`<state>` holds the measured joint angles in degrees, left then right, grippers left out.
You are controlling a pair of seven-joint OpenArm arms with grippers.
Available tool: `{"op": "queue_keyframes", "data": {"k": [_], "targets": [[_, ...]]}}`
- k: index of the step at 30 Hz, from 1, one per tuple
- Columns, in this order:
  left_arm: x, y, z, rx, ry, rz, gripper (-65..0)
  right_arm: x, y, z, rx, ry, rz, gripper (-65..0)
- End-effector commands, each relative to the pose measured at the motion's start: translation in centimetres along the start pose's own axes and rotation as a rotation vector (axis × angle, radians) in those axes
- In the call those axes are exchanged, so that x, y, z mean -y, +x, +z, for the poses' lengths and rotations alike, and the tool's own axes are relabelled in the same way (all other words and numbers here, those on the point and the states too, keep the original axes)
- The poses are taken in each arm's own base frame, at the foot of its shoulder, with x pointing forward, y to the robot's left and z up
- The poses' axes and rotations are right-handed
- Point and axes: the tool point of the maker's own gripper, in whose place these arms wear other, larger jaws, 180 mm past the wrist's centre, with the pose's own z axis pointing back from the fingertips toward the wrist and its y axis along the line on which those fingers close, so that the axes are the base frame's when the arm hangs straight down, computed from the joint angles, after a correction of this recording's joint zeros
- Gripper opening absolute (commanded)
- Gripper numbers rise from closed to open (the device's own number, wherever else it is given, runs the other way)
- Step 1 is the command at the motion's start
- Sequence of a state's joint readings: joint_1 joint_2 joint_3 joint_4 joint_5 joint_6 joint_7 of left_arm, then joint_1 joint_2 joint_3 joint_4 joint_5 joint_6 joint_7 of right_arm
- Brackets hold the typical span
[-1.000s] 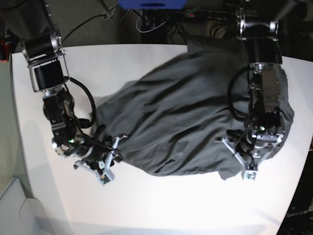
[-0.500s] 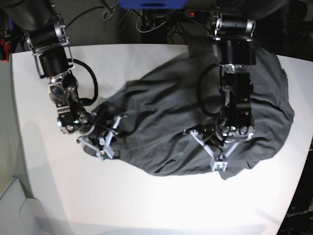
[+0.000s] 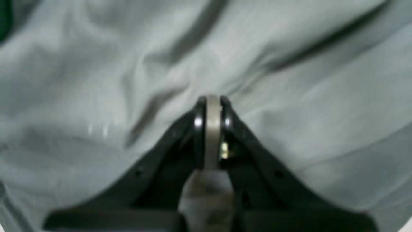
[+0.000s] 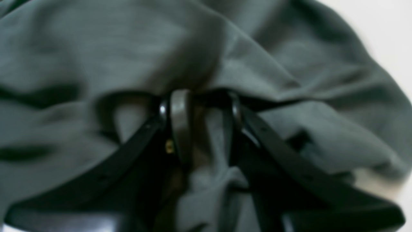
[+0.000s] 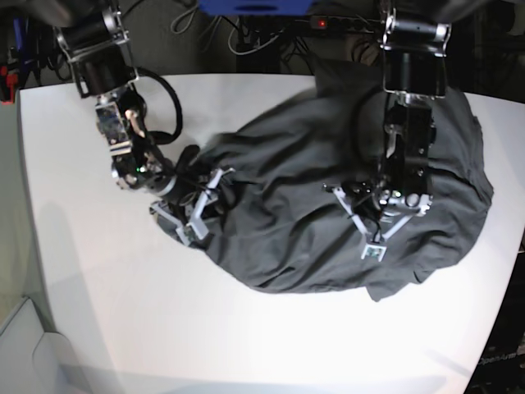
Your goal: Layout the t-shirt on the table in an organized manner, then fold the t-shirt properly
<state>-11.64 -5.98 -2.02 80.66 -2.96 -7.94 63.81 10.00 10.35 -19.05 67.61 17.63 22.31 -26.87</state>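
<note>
The dark charcoal-grey t-shirt (image 5: 295, 189) lies crumpled over the middle and right of the white table (image 5: 246, 345). My right gripper (image 5: 199, 215) is at the shirt's left edge. In the right wrist view this gripper (image 4: 206, 106) has a bunch of cloth (image 4: 96, 48) between its fingers. My left gripper (image 5: 373, 242) is over the shirt's right half. In the left wrist view this gripper (image 3: 209, 103) is shut, and folds of the cloth (image 3: 96, 80) run in to its tips. The white mark is out of view.
Cables and dark equipment (image 5: 271, 41) stand behind the table's far edge, with a blue object (image 5: 254, 6) above them. The shirt reaches the far edge at the right. White table (image 4: 386, 32) shows at the right wrist view's upper right.
My right gripper has moved down and toward the shirt's middle, carrying the shirt's left edge inward. My left gripper has moved from the right hem toward the shirt's middle and a little down.
</note>
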Motion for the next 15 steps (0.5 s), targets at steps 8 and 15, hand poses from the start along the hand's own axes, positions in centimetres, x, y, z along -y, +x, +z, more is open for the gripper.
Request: {"op": "queue_keyframes", "data": {"k": [8,15], "targets": [[3.7,5.9,1.1,0.134,-0.072,0.022,-64.7,-5.4,-2.4,2.1,-0.107,0.075,0.057,-50.6],[5.6,4.9,-2.0,0.098,-0.121,0.048,-64.7,-10.3,-1.6,2.4,-0.109,0.174,0.177,-50.7]]}}
